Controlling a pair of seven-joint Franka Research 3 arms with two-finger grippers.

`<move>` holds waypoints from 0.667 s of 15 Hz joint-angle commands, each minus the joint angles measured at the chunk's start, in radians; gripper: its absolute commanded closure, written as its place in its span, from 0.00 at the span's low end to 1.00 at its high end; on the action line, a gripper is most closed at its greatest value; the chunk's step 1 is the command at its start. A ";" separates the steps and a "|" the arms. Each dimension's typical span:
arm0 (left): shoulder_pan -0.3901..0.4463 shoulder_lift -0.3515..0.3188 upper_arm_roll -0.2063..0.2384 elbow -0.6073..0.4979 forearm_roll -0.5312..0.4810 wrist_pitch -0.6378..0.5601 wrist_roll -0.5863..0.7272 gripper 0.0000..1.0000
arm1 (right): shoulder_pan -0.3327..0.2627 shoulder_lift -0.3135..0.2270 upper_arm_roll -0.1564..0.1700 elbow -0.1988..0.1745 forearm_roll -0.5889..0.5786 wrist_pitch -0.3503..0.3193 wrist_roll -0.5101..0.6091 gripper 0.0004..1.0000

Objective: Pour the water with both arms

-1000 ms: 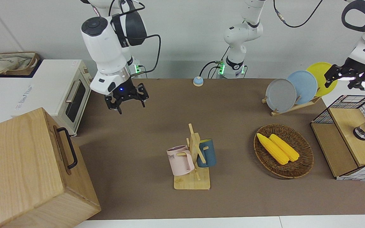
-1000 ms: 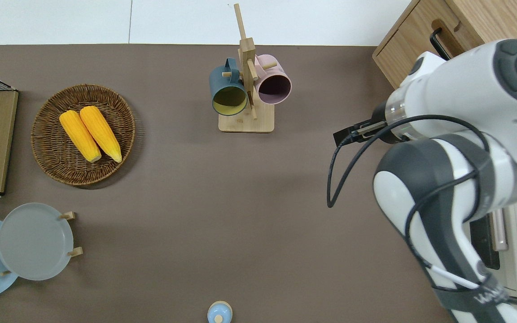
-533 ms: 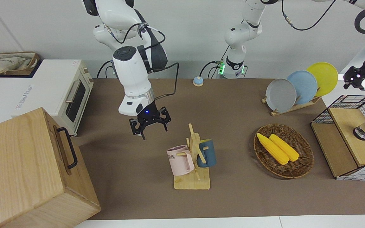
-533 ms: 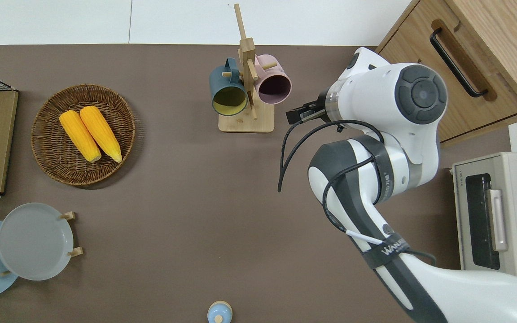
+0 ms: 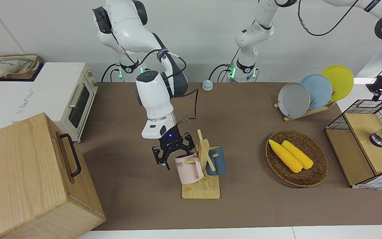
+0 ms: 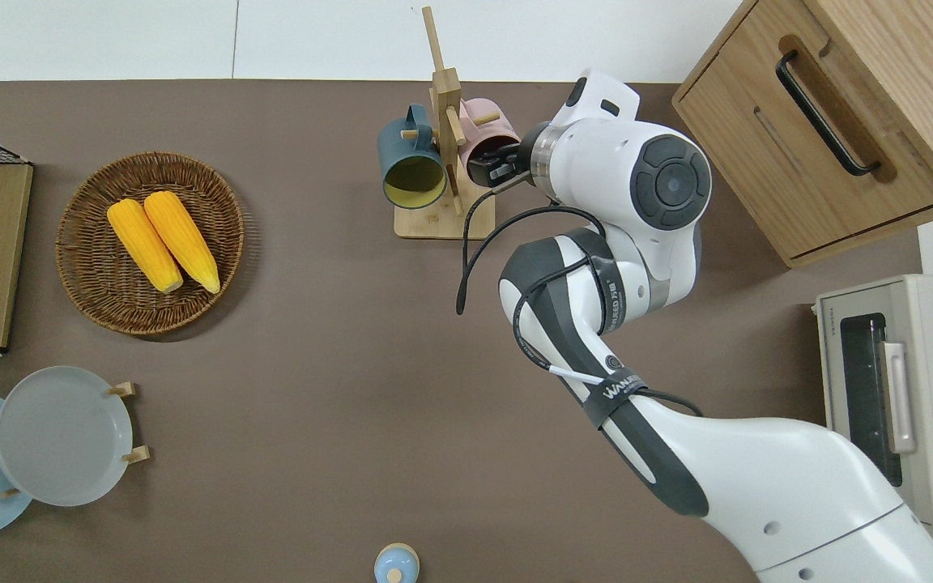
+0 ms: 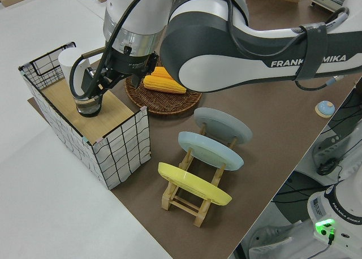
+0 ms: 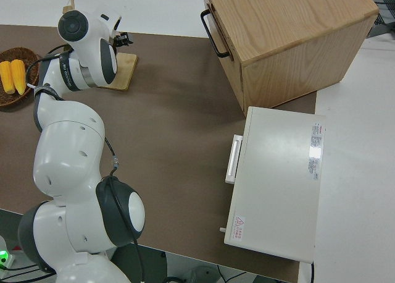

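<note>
The right gripper is spread wide at the pink mug hanging on the wooden mug rack, likely to grab it for pouring. The left gripper is over the glass on the wire shelf; I cannot tell its grip.

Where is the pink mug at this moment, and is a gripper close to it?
The pink mug hangs on the wooden mug rack, on its side toward the right arm's end, opposite the blue mug. The right gripper is at its rim.
</note>
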State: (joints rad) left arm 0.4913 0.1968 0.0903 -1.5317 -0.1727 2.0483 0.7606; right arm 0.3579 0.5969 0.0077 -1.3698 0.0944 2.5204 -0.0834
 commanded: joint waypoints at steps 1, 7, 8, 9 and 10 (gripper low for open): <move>0.016 0.042 -0.009 0.005 -0.155 0.136 0.019 0.00 | -0.020 0.047 -0.002 0.071 -0.002 0.049 -0.119 0.45; 0.015 0.105 -0.023 -0.005 -0.342 0.289 0.144 0.01 | -0.027 0.058 0.006 0.089 0.011 0.074 -0.081 1.00; 0.013 0.115 -0.024 -0.013 -0.378 0.309 0.166 0.00 | -0.025 0.058 0.006 0.089 0.011 0.074 -0.069 1.00; 0.007 0.118 -0.024 -0.043 -0.404 0.360 0.189 0.00 | -0.028 0.058 0.006 0.089 0.011 0.074 -0.070 1.00; 0.007 0.121 -0.024 -0.067 -0.419 0.400 0.212 0.00 | -0.031 0.055 0.006 0.089 0.011 0.066 -0.070 1.00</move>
State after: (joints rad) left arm 0.4926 0.3110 0.0772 -1.5447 -0.5350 2.3512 0.9031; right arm 0.3392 0.6297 0.0012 -1.3220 0.0949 2.5757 -0.1667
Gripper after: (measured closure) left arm 0.004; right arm 0.925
